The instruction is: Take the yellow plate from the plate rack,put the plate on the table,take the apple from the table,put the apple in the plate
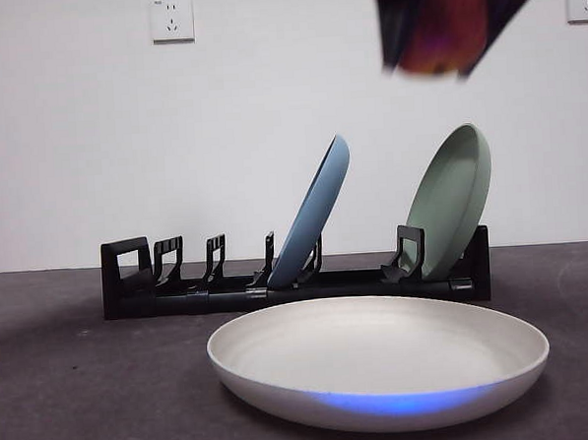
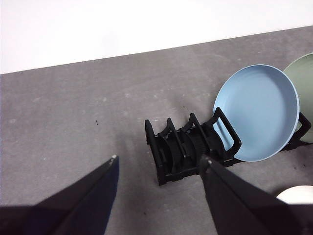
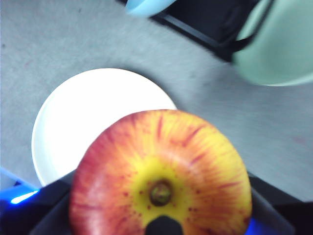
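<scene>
One red and yellow apple (image 3: pixel 160 181) sits tight in the right gripper's (image 1: pixel 450 44) jaws, high above the big round cream plate (image 1: pixel 378 358) on the grey table (image 1: pixel 76 389). The left gripper's (image 2: pixel 159 169) jaws are wide apart, holding nothing.

A dull, smooth finish is seen on the yellow plate (image 1: pixel 380 358). The plate rack (image 1: pixel 297 279) looks like black plastic. The table (image 2: pixel 73 122) is matt and speckled.
</scene>
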You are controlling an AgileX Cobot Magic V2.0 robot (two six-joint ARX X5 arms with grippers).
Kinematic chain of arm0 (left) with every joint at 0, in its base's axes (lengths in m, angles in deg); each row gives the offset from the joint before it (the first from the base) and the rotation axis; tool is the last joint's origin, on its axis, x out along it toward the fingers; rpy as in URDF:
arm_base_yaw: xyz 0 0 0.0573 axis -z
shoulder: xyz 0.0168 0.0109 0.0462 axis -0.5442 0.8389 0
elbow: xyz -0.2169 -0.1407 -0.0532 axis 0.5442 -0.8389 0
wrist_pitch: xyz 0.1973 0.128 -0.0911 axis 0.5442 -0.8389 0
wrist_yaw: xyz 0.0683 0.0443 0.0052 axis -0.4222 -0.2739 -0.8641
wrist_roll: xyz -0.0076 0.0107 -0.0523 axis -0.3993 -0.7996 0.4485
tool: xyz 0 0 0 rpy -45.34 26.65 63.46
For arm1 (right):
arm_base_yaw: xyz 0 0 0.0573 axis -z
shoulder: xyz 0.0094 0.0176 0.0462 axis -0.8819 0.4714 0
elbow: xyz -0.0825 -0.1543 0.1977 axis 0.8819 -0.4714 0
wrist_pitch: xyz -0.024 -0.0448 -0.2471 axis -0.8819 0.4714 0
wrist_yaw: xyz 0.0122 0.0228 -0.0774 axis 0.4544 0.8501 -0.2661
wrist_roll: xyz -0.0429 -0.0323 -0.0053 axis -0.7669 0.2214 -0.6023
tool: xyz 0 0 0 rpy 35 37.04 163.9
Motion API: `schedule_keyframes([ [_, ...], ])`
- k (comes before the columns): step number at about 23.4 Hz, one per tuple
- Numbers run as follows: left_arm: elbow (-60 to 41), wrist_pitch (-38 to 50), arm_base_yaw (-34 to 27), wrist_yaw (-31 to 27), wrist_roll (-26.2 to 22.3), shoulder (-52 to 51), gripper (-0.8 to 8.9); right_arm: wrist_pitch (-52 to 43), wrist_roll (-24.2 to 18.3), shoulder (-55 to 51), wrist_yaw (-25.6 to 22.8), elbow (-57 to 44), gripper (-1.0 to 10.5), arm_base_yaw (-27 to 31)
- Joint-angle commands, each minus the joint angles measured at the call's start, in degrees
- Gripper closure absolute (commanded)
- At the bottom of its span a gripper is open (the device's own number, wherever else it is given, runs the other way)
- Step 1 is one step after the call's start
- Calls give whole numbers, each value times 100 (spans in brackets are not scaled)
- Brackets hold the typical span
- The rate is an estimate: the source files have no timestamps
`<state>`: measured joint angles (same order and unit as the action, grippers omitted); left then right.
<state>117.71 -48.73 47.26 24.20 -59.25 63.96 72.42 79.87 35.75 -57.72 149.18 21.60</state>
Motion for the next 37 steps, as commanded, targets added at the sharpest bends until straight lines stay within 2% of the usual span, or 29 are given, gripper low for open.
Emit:
schedule_keyframes([
  [1, -22, 68, -9, 22, -68, -4, 531, -1106, 348, 22, 48, -975, 958, -212],
  [5, -22, 66, -9, 22, -68, -4, 532, -2811, 577, 131, 46, -2269, 958, -612],
  [7, -22, 66, -9, 20, -68, -2, 532, -3289, 680, 240, 46, -2629, 958, -776],
  [13, -22, 68, -9, 17, -68, -2, 532, -3499, 715, 1062, 44, -2710, 958, -852],
  [19, -22, 48, -9, 22, -68, -2, 532, -3508, 717, 1368, 46, -2710, 926, -855],
  [21, -22, 28, -9, 22, -68, 0, 532, -3495, 723, 1368, 48, -2708, 784, -855],
  [24, -22, -11, -9, 24, -70, 0, 531, -3473, 780, 1357, 44, -2708, 449, -850],
  [25, -22, -28, -9, 24, -70, 0, 532, -3464, 780, 1357, 42, -2706, 369, -841],
  [26, -22, -46, -9, 24, -70, 0, 532, -3458, 780, 1357, 35, -2706, 338, -839],
  [32, -24, -74, -9, 72, -70, 0, 532, -3421, 763, 1182, 44, -2693, 344, -839],
  [37, -24, -63, -2, 422, -70, 0, 532, -3261, 758, 748, 42, -2621, 349, -807],
])
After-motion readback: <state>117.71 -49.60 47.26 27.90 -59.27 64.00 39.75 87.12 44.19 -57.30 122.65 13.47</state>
